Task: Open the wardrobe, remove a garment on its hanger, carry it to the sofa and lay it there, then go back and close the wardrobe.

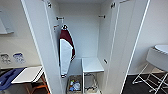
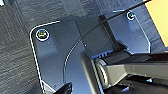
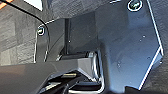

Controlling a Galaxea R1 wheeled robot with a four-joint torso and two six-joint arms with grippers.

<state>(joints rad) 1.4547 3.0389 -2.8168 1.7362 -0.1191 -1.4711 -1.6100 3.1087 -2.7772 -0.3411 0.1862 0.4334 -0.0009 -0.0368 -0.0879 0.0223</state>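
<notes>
Soft, even light is filling the open wardrobe (image 1: 82,37), its white walls glowing, with shade gathering low by the basket (image 1: 74,86). The head view is blurring throughout and bowing straight edges outward. Glare is streaking the dark plate (image 3: 130,42) in both wrist views.

The wardrobe (image 1: 82,37) is cut off at the top edge, its doors running past the frame. A basket (image 1: 74,85) on its floor holds items too blurred to identify. A white folding rack (image 1: 156,62) is cropped at the right edge.
</notes>
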